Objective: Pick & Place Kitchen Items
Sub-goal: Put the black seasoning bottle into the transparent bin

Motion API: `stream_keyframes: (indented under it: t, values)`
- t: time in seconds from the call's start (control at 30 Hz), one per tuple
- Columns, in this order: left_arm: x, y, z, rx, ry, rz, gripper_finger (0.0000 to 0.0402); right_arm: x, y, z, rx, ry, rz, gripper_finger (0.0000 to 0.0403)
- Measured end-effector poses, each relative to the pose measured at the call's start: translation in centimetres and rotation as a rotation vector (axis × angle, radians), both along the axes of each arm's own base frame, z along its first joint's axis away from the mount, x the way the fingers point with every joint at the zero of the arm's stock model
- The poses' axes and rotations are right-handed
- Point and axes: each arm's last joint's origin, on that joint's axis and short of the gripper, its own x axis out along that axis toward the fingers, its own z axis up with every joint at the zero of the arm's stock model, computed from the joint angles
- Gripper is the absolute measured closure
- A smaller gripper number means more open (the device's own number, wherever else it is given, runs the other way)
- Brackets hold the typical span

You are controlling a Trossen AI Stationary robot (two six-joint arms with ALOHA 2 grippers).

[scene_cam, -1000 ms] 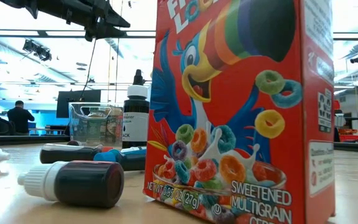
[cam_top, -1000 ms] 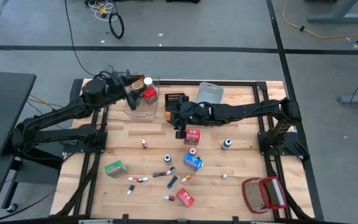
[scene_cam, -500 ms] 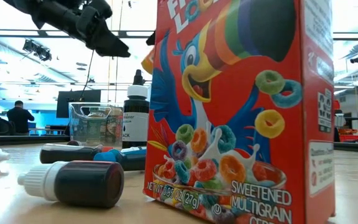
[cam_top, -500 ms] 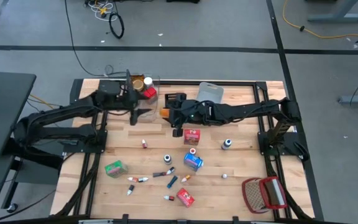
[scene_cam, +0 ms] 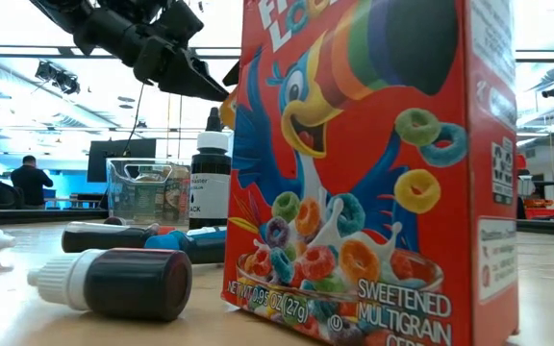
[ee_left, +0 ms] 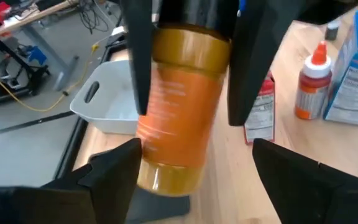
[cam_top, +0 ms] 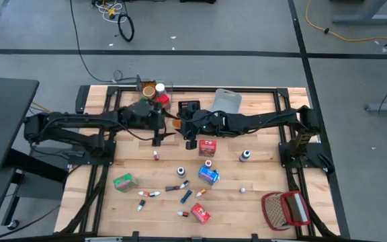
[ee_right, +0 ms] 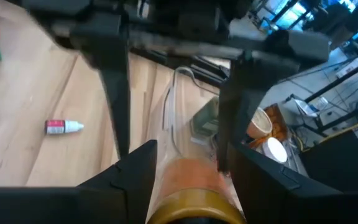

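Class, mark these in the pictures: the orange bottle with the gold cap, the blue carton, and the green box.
Orange bottle with gold cap (ee_left: 178,106), left wrist view, on its label, mid-body.
Blue carton (cam_top: 208,175), high view, on its top face.
Green box (cam_top: 123,181), high view, on its top face.

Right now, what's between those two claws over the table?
An orange bottle: the right gripper holds it, the left gripper stands open around it; clearest in the left wrist view.

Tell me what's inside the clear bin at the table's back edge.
In the clear bin: a red box and a tan-lidded jar. The left arm hides its lower part.
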Motion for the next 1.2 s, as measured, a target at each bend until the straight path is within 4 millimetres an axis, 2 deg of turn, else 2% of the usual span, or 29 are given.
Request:
stream_keyframes:
  t: [0.4, 0.63, 0.87, 1.07, 1.2]
  values:
    - [1.7, 0.1, 0.0, 0.061, -0.104, -0.006, 0.0078, 0.7, 0.1, 1.1, 0.022, -0.149, 0.073, 0.0203]
    - [1.7, 0.1, 0.2, 0.055, -0.121, -0.009, 0.0129, 0.8, 0.1, 0.9, 0.032, -0.139, 0.066, 0.0206]
    - [1.7, 0.1, 0.0, 0.027, -0.111, -0.004, 0.0183, 1.1, 0.1, 1.8, -0.025, -0.226, 0.088, 0.0193]
    - [1.7, 0.1, 0.0, 0.032, -0.11, 0.014, 0.0179, 1.2, 0.5, 2.3, -0.061, -0.264, 0.106, 0.0191]
    - [1.7, 0.1, 0.1, 0.023, -0.123, 0.022, 0.0175, 1.0, 1.1, 2.5, -0.101, -0.266, 0.051, 0.019]
